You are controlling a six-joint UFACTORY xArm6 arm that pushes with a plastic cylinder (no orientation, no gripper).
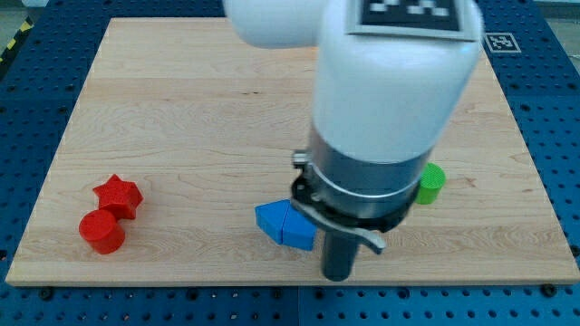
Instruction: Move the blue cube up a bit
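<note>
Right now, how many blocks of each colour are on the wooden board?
Red: 2, the red star block and the red cylinder block.
Blue: 2, the blue cube block and the blue triangle block.
Green: 1, the green block, half hidden by the arm.
Total: 5.

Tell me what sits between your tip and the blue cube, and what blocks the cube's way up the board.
Nothing visible lies between my tip and the blue cube; the tip sits just to its right, slightly lower. Above the cube the wooden board shows bare, though my arm hides part of it.
</note>
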